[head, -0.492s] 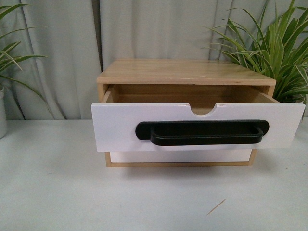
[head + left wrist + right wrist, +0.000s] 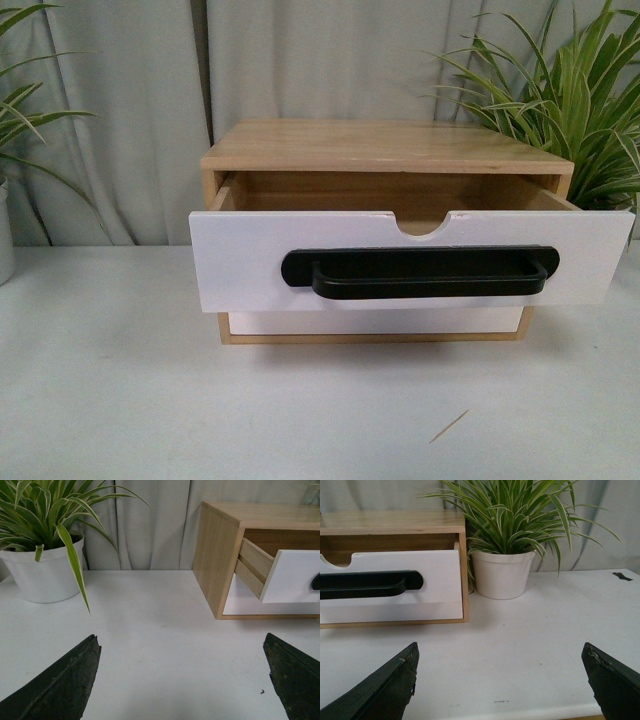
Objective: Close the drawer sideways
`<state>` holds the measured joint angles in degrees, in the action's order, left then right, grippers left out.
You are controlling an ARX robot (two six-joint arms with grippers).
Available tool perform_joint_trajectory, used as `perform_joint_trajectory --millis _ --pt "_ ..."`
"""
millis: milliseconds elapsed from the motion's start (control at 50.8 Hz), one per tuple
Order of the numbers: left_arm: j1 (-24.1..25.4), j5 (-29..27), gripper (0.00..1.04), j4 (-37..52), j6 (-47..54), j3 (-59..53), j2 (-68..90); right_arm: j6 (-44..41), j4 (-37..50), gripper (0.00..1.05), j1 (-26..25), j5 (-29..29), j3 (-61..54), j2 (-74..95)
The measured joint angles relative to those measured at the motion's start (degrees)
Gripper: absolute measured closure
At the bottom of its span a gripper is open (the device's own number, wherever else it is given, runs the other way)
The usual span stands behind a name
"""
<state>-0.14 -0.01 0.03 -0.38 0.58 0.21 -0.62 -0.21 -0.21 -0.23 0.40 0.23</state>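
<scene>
Open drawer [image 2: 240, 265], upper compartment of a wooden box [image 2: 380, 148] standing on a white table [image 2: 140, 400]. The drawer is drawn out toward the camera; its white front carries a long black bar handle [image 2: 420, 272] and a semicircular notch [image 2: 421, 226] in the top edge, and the light wood interior is visible behind it. Beneath it sits a plain white lower front [image 2: 375, 322], flush in the box. The front view alone shows the whole drawer face, with a thin sliver [image 2: 449, 427] lying on the table before it. The left wrist view shows instead the drawer's wood side [image 2: 255, 565] projecting from the box, and the left plant [image 2: 42, 575] in a white pot well apart from it. The right wrist view shows the handle's right end [image 2: 395, 584] and the right plant [image 2: 501, 574] just beside the box. Left gripper [image 2: 181, 642] and right gripper [image 2: 500, 650] each hang above bare table, jaws spread wide, holding nothing.
</scene>
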Motion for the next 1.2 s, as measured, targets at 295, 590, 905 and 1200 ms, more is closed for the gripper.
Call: perform_joint_trajectory --millis 295,590,905,1200 --pt "0.0 0.0 0.06 0.0 0.0 0.0 0.0 0.0 0.0 0.09 0.0 0.0 0.0 0.0" --pt "-19.4 -41.9 0.06 2.0 -36.3 8.4 28.1 -22.5 -10.6 0.09 -7.7 -35.3 12.3 30.9" --pt "-34.6 -31.6 0.06 22.1 -60.4 20.8 62.7 -59.4 5.9 0.09 -6.9 -28.5 12.2 43.2" --pt "-35.6 -26.1 0.06 24.1 -60.2 29.0 76.6 -63.6 15.7 0.09 -4.2 -25.0 13.1 53.3"
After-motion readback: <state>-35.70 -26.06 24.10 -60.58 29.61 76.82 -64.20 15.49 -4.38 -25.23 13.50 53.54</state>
